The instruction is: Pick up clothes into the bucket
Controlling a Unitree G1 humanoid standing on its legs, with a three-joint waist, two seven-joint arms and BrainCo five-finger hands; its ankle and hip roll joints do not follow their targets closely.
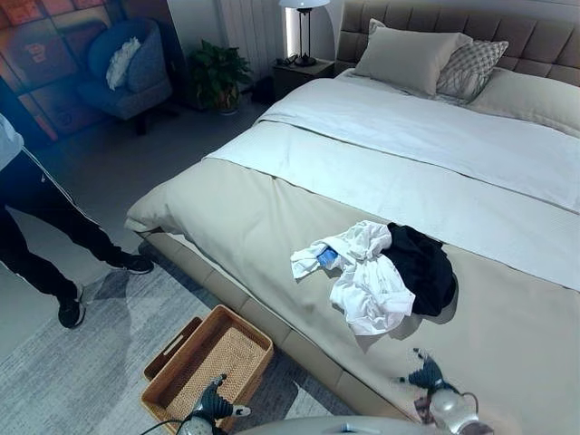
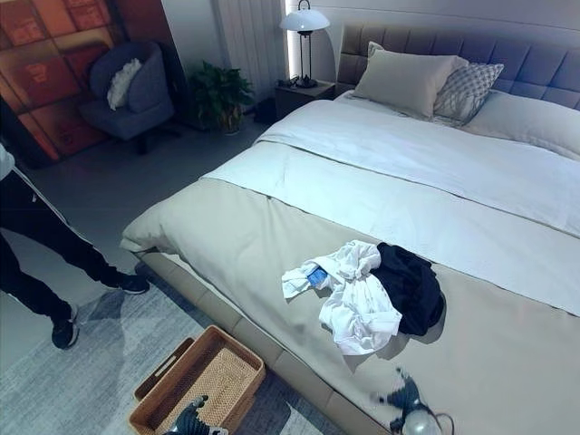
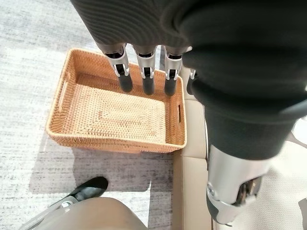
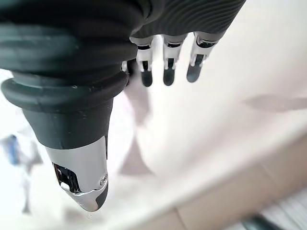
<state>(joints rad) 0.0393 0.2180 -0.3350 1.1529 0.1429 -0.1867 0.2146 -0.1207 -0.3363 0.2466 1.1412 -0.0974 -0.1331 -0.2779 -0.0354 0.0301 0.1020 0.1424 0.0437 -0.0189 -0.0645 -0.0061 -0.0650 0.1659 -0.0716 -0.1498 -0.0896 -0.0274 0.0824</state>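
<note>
Nothing is picked up yet — the white shirt (image 1: 367, 276) and the black garment (image 1: 423, 267) lie touching in a heap on the bed (image 1: 272, 217), near its foot edge. The wicker basket (image 1: 208, 362) sits on the rug (image 1: 72, 372) beside the bed. The left hand (image 3: 144, 72) hangs over the basket, fingers straight and holding nothing. The right hand (image 4: 165, 62) hovers above the bedcover, fingers likewise relaxed and empty. This looks like the reach step: next, the right hand must travel forward to the heap and close on cloth.

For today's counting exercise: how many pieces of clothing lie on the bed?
2 can be told apart: a white garment near the bed's foot edge, and a black garment touching it on the side towards the pillows. More could be bunched within the pile.
</note>
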